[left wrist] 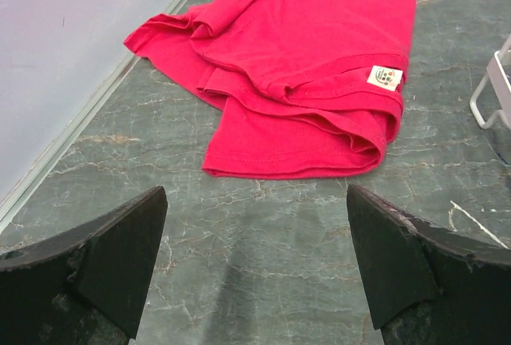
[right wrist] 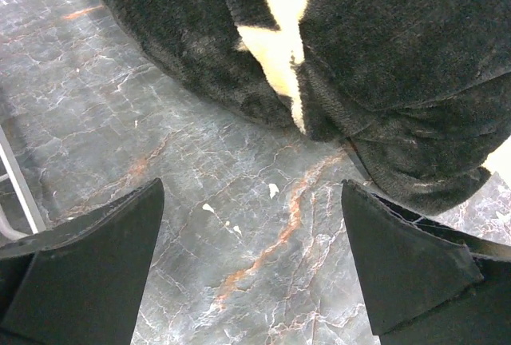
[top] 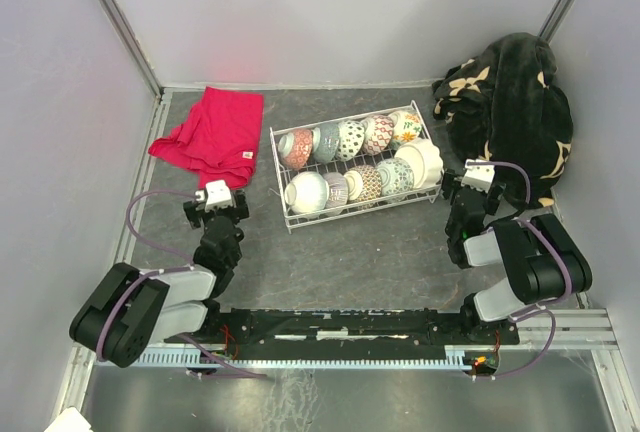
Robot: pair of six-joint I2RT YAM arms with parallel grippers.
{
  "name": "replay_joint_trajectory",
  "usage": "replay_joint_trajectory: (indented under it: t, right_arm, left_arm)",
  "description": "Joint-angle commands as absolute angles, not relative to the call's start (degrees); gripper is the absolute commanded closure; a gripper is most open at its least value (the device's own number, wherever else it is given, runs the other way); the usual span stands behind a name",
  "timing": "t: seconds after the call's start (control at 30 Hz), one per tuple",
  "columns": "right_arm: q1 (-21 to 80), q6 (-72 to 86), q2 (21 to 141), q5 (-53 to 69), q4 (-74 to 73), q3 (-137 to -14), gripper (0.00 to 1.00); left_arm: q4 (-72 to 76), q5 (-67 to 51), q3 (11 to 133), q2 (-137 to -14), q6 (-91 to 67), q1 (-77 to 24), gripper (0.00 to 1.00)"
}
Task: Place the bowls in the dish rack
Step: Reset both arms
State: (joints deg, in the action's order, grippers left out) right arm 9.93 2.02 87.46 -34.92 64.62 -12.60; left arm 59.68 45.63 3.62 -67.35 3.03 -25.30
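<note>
Holds nothing in either wide-open hand: dish rack (top: 273, 162) right of left hand (left wrist: 255, 193), left of right hand (right wrist: 251, 185). Bowls (top: 362, 136) on edge inside, probably to fit all.

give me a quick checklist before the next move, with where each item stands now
1. Left gripper open, empty: ok.
2. Right gripper open, empty: ok.
3. Bowls sit in two rows in the rack: ok.
4. No bowl seen outside the rack: ok.
5. Bowl hidden under the blanket: cannot tell.
6. Cloth apart from the rack: ok.
</note>
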Motion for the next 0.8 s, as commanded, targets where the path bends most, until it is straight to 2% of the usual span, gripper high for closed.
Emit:
replay_joint_trajectory:
  t: [0.0, 0.2, 0.3, 0.57, 0.77]
  right_arm:
    - [11.1, -0.4, 87.9, -27.6, 66.6, -13.6, 0.0]
    - [11.1, 0.2, 87.4, -28.9, 61.9, -15.5, 0.0]
    - [10.4, 2.3, 87.1, -30.8, 56.4, -18.1, 0.0]
    - [10.3, 2.4, 87.2, -30.8, 56.3, -18.3, 0.0]
    - [10.2, 2.4, 87.2, -30.7, 56.2, -18.4, 0.0]
  left_arm:
    - [63.3, 40.8, 4.4, -67.5, 0.2, -23.0, 0.01]
    - [67.1, 34.5, 4.1, -69.7, -2.5, -17.4, 0.01]
    - [61.8, 32.5, 7.2, -70.8, -4.0, -15.3, 0.01]
    - [65.4, 22.1, 3.6, -67.7, -3.7, -11.3, 0.01]
    - [70.1, 21.3, 1.3, -67.7, -1.4, -10.8, 0.01]
